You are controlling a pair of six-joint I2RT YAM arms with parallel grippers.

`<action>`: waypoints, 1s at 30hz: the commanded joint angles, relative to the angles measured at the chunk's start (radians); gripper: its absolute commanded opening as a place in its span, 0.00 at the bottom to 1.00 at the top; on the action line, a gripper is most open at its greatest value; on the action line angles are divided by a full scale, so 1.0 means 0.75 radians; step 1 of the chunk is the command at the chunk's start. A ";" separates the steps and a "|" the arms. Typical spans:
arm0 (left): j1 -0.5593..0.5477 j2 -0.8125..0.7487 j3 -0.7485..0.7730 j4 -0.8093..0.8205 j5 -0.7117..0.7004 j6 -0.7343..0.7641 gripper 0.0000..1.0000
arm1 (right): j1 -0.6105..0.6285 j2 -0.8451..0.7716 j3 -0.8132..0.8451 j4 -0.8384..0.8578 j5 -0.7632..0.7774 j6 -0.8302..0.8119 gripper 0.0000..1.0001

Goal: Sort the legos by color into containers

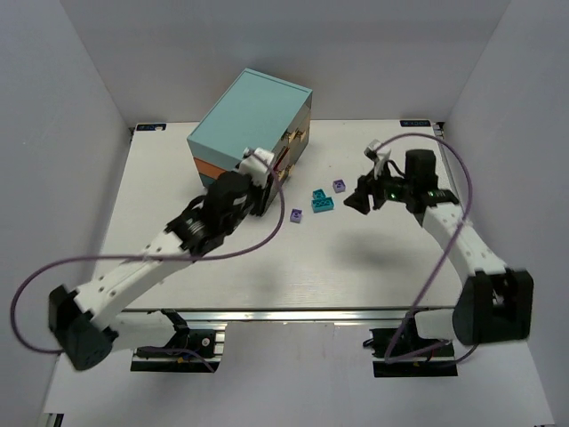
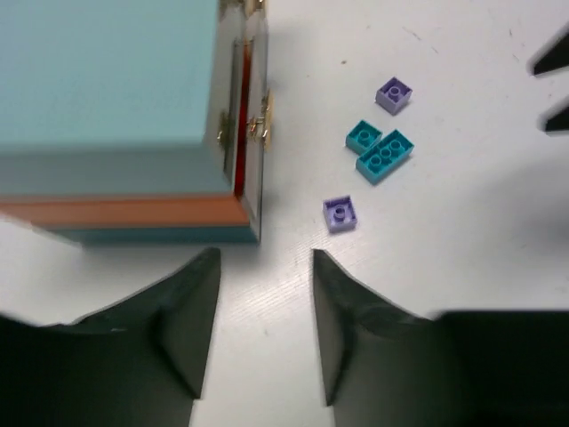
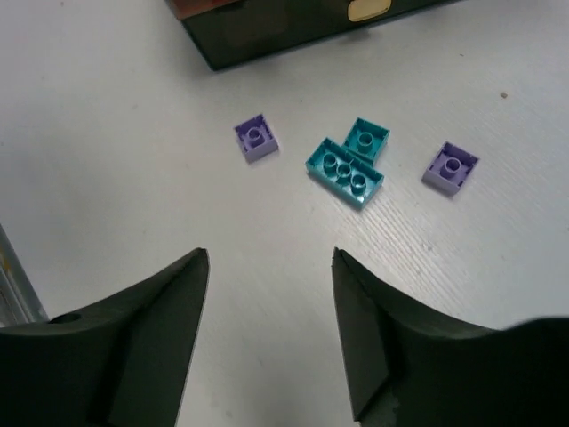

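Four legos (image 1: pixel 322 201) are lying on the white desk (image 1: pixel 356 267) at centre frame in the top view. A long teal brick (image 2: pixel 385 156) is touching a small teal brick (image 2: pixel 363 135). One lavender brick (image 2: pixel 394 94) is sitting just above them and a second lavender brick (image 2: pixel 340 213) to their lower left. The chest of containers (image 1: pixel 249 116) is standing at upper left, its tan fronts facing the bricks. The left jaws are hanging released beside the chest's front corner, grasping nothing. The right jaws are hovering released right of the bricks, likewise empty.
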 commanded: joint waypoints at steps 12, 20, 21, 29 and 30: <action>0.009 -0.435 -0.306 0.056 -0.157 0.078 0.68 | 0.068 1.187 1.116 0.417 -0.100 1.073 0.72; 0.009 -0.400 -0.300 0.056 -0.101 0.087 0.68 | 0.076 1.396 1.286 0.705 -0.157 1.364 0.72; 0.009 -0.398 -0.300 0.058 -0.103 0.087 0.68 | 0.076 1.442 1.300 0.720 -0.169 1.387 0.72; 0.009 -0.390 -0.317 0.072 -0.105 0.105 0.68 | 0.068 1.623 1.435 0.855 -0.227 1.571 0.67; 0.009 -0.383 -0.319 0.074 -0.103 0.107 0.68 | 0.068 1.645 1.438 0.884 -0.233 1.581 0.67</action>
